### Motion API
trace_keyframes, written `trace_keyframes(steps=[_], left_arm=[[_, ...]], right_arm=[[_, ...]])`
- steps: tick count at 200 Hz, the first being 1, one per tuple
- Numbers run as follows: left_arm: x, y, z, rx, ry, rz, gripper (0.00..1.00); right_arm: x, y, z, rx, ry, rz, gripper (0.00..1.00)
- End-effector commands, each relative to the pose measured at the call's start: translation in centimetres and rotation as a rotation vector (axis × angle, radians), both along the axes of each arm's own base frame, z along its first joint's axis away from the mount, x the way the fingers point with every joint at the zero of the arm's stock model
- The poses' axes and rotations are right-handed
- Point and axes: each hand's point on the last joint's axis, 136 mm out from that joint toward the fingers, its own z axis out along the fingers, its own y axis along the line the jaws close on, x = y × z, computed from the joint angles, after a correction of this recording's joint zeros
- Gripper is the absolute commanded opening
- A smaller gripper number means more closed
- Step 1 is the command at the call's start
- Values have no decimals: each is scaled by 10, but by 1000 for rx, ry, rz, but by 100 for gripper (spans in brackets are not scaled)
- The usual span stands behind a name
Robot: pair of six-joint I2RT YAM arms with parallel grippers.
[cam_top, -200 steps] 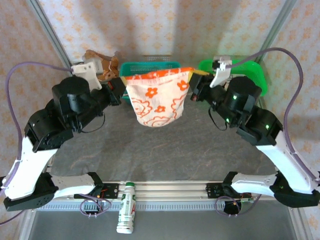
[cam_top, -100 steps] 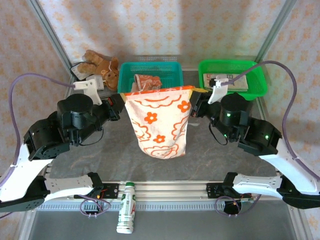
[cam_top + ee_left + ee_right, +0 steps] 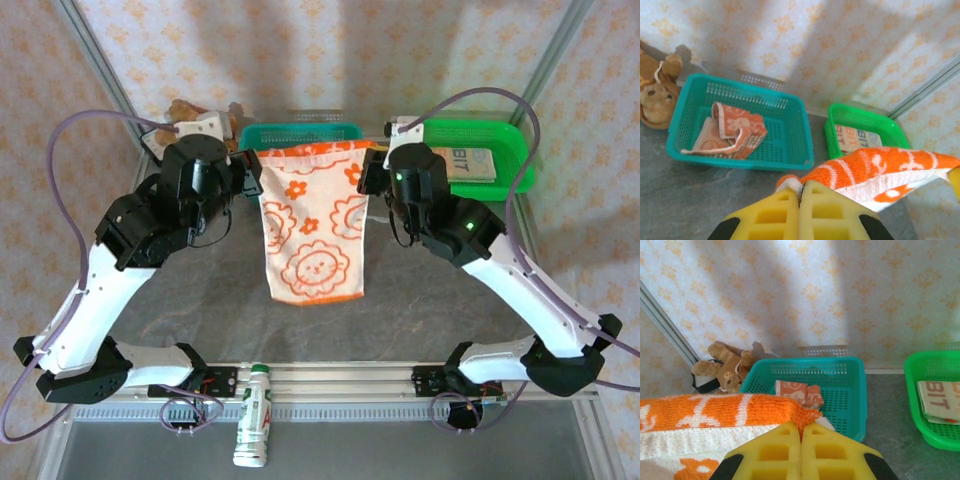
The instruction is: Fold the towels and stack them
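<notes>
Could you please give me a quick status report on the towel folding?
Left gripper and right gripper shut, each pinching a top corner of the orange towel. Towel hangs spread between them, unfolded. Teal basket just behind it.

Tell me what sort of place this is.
Probably a robot lab cell dressed like a home: wallpapered panels in a metal frame, with the left gripper and right gripper holding up an orange towel.

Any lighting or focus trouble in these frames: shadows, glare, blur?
Top external: evenly lit and sharp, the towel with readable print, soft shadow bands on the back wall. Left wrist: diagonal light and shade across that wall, the left gripper soft-edged close to the lens. Right wrist: similar banding, slightly soft overall. No blown-out glare in any view.
</notes>
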Motion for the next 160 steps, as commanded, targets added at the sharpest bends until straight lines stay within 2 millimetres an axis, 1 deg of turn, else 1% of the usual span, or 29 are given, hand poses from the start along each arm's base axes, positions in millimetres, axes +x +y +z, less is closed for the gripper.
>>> trace_keyframes(steps=[1, 36, 46, 48, 51, 75, 86, 104, 134, 146, 160], left_arm=[[-8, 6, 27, -22, -61, -19, 0], [-26, 15, 36, -78, -78, -38, 0], [-32, 15, 37, -93, -79, -58, 0], [-34, 15, 37, -95, -81, -64, 0], [-36, 15, 38, -99, -85, -72, 0], [-53, 25, 36, -128, -92, -90, 0], [-61, 30, 33, -145, -90, -92, 0], [-73, 36, 30, -179, -85, -104, 0], [-87, 44, 27, -206, -71, -105, 0], [-89, 51, 26, -201, -68, -80, 0], [-86, 57, 17, -168, -47, -41, 0]], right_arm=[[-9, -5, 38, 61, -77, 34, 0], [-29, -3, 44, 116, -64, 127, 0], [-31, 2, 35, 109, -40, 153, 0], [-37, -3, 40, 123, -52, 158, 0], [-41, -5, 41, 129, -55, 164, 0], [-62, -3, 36, 129, -44, 213, 0], [-74, -2, 37, 124, -52, 235, 0], [-86, -2, 37, 128, -47, 254, 0], [-92, -6, 35, 128, -25, 244, 0], [-89, -7, 32, 128, -15, 221, 0], [-82, -12, 26, 116, -1, 161, 0]])
